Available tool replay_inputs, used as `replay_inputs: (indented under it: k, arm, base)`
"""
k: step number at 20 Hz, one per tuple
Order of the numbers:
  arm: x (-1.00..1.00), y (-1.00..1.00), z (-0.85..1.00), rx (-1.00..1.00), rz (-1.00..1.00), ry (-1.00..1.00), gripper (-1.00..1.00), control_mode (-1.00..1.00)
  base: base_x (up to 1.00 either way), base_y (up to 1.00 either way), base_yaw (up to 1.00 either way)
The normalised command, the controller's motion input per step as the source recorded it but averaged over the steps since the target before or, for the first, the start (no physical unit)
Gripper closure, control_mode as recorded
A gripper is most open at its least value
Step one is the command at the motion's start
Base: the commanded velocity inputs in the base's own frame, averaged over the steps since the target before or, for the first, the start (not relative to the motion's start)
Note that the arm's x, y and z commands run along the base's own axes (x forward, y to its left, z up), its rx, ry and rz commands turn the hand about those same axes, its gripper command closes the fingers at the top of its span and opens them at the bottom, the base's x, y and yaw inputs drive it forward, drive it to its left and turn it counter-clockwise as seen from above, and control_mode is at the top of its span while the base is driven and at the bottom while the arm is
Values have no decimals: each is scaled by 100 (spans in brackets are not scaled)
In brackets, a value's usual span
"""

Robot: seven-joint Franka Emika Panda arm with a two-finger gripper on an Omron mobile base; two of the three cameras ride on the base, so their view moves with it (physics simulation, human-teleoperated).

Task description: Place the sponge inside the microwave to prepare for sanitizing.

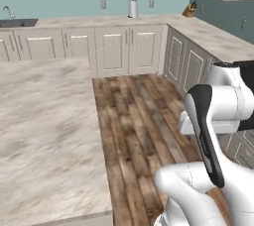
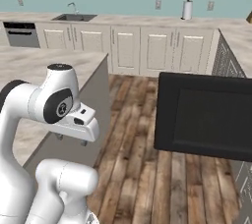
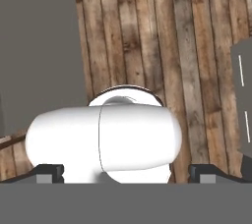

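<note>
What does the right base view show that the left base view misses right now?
Right base view alone: a clear view of a black open microwave door swung out over the floor at the right, and a dishwasher at the far left. Left base view alone: a clear view of a knife block on the corner counter. Both share the sink, the paper towel roll, the white cabinets, the wooden floor and the marble island counter.

The microwave's [image 2: 204,117] black door with dark glass stands swung open over the wooden floor.
</note>
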Motion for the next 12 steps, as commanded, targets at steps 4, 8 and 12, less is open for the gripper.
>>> replay_inputs:
  k: [4, 8, 12]
  arm:
    - [0, 0, 0, 0, 0, 0, -100, 100]
    - [0, 0, 0, 0, 0, 0, -100, 100]
    - [0, 0, 0, 0, 0, 0, -100, 100]
  base:
    - [35, -28, 5]
    - [31, -4, 0]
    - [37, 0, 0]
